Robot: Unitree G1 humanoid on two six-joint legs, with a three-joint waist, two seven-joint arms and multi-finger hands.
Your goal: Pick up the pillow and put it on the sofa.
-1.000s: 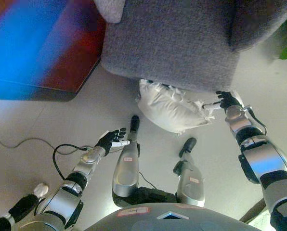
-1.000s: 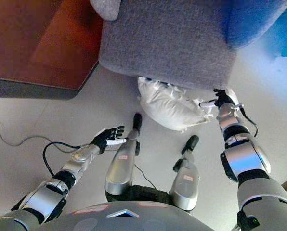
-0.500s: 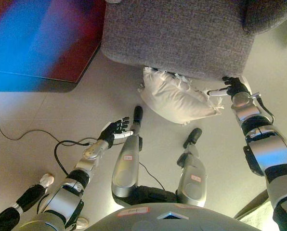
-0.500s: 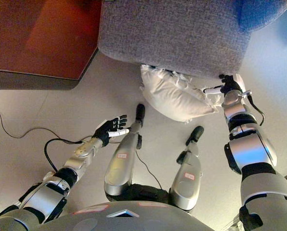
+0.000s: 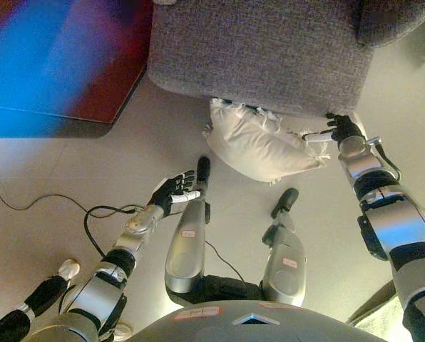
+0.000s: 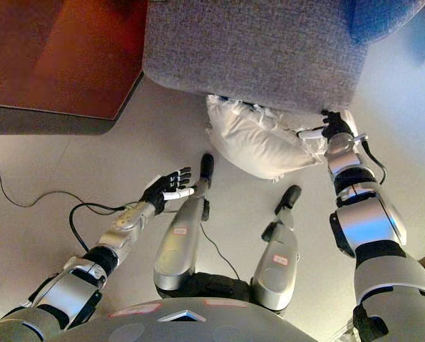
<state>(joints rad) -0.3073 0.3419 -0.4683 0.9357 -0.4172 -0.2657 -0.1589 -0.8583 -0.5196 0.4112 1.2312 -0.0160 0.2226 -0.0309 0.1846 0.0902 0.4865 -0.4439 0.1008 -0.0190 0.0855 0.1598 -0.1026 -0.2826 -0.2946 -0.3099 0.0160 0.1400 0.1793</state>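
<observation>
- A white pillow [image 5: 262, 146] is seen on the floor [image 5: 70, 164], its upper edge tucked under the front of the grey sofa [image 5: 259, 50].
- The right robot hand [image 5: 343, 128] is placed at the pillow's right corner; whether cloth is gripped cannot be told.
- The left robot hand [image 5: 172, 192] is held open above the floor, fingers spread, well apart from the pillow.

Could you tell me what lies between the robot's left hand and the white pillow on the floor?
The robot's own left foot and bare floor separate the open left hand from the pillow, which leans against the sofa; both eye views show that.
</observation>
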